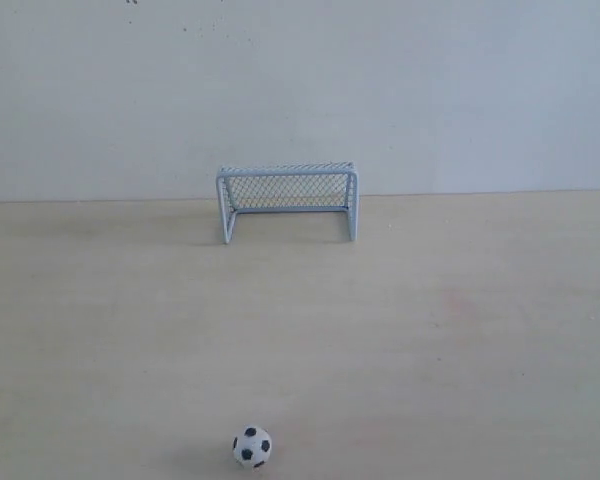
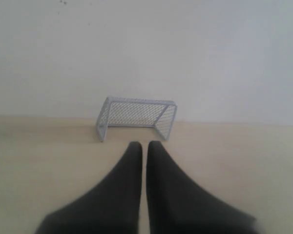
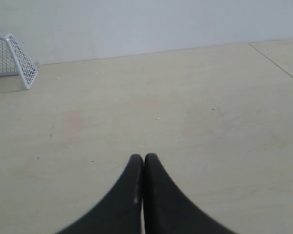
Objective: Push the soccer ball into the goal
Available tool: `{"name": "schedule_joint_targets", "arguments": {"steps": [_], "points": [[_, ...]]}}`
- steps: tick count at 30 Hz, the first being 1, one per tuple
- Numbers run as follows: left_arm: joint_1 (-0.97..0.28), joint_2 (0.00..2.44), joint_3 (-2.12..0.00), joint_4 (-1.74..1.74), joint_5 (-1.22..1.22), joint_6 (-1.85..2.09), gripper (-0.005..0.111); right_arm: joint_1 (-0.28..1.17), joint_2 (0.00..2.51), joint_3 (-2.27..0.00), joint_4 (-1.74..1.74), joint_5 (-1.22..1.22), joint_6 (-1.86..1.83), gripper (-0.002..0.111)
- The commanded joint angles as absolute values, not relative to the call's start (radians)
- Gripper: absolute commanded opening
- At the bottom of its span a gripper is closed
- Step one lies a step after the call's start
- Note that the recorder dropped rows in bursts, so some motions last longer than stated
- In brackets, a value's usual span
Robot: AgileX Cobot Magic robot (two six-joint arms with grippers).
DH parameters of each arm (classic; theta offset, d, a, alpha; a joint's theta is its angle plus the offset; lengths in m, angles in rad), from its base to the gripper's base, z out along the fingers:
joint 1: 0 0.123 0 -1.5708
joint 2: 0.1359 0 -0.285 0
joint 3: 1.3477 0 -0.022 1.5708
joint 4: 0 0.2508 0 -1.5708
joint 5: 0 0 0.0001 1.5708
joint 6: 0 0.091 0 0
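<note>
The soccer ball (image 1: pixel 252 447), small, white with black patches, rests on the pale wooden table near the front edge of the exterior view. The goal (image 1: pixel 287 200), pale blue-white frame with mesh, stands far behind it against the wall, mouth facing the ball. Neither arm shows in the exterior view. In the left wrist view my left gripper (image 2: pixel 144 144) is shut with nothing held and points at the goal (image 2: pixel 136 117); the ball is hidden there. My right gripper (image 3: pixel 143 157) is shut and empty over bare table, the goal's corner (image 3: pixel 12 56) far off to one side.
A plain white wall (image 1: pixel 300 90) runs behind the table. A seam or table edge (image 3: pixel 278 63) shows in the right wrist view. Bare tabletop (image 1: pixel 280 330) lies between the ball and the goal.
</note>
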State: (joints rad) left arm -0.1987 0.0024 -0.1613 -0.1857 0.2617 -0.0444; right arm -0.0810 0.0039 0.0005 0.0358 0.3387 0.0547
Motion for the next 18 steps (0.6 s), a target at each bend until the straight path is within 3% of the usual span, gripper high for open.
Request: {"name": "schedule_joint_targets", "arguments": {"steps": [1,9,18], "points": [[-0.197,0.000,-0.112,-0.062,0.248,-0.139,0.004,-0.087,0.000,0.000,0.036,0.334,0.050,0.000],[-0.195,0.000,0.000,-0.013,0.172,-0.143,0.004,-0.087,0.000,0.000,0.036,0.334,0.050,0.000],[-0.191,0.000,0.000,0.053,0.293,-0.162,0.004,-0.087,0.000,0.000,0.036,0.334,0.050,0.000]]}}
